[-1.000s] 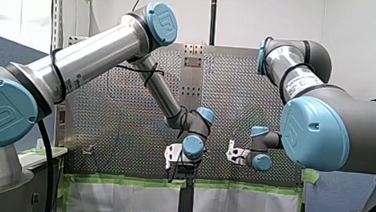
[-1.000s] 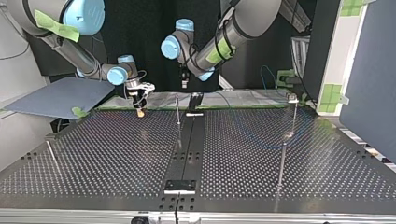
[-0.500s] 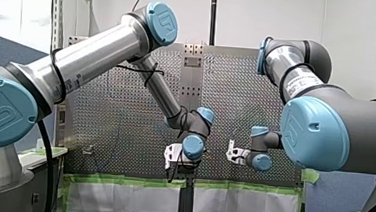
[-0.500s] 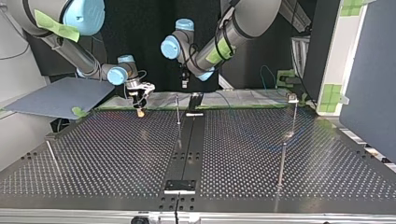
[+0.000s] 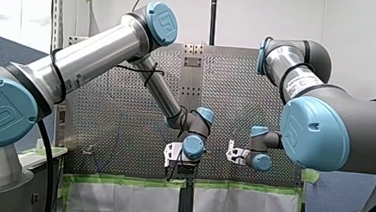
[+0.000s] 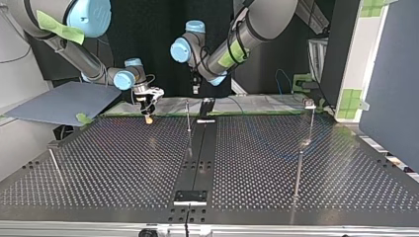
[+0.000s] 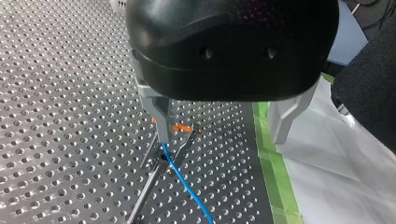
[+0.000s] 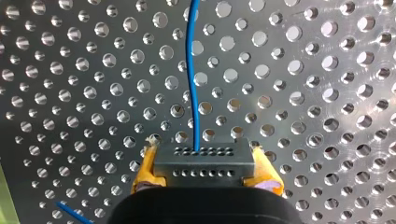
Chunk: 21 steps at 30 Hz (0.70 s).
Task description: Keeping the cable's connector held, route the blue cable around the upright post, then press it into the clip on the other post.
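The perforated table [image 6: 123, 163] is edged with green tape [image 7: 273, 186] beside a white sheet [image 7: 336, 177]. Only the right wrist view shows my right gripper [image 8: 205, 170] clamping the grey connector [image 8: 204, 156] between yellow pads [image 8: 142, 175], with the blue cable [image 8: 192, 79] running ahead over the holes. Only the left wrist view shows my left gripper [image 7: 224, 128] spread wide, one metal finger [image 7: 161, 116] just beside the cable.

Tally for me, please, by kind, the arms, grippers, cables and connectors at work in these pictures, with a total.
Arms: 2, my left arm and my right arm.
Grippers: 2, my left gripper and my right gripper.
Cables: 1, the blue cable.
Connectors: 1, the connector.
Total: 6.
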Available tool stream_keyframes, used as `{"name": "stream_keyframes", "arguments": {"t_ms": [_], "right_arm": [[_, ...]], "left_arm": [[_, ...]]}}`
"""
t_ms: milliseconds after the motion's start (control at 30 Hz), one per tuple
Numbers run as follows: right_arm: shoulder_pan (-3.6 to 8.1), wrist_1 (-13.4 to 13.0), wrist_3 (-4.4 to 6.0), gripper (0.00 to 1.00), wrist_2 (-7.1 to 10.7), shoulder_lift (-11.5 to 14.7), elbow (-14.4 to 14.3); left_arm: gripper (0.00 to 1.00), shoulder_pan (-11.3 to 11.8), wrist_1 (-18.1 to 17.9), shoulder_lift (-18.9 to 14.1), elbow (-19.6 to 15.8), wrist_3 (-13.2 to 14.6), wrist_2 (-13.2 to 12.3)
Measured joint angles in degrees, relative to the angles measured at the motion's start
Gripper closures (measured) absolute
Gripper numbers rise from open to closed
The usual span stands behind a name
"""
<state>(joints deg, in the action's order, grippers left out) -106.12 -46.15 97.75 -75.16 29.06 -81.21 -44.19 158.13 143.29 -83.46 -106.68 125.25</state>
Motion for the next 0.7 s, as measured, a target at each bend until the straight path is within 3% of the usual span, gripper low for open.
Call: {"name": "stream_keyframes", "arguments": {"t_ms": [333, 700], "right_arm": [[0.18, 0.0, 0.06, 1.0, 0.0, 0.0, 0.0], [0.08, 0.0, 0.15, 1.0, 0.0, 0.0, 0.0]], "left_arm": [[0.01, -0.5, 0.0, -0.1, -0.3, 0.6, 0.1], [0.01, -2.8, -4.3, -4.4, -4.8, -0.1, 0.6]]}}
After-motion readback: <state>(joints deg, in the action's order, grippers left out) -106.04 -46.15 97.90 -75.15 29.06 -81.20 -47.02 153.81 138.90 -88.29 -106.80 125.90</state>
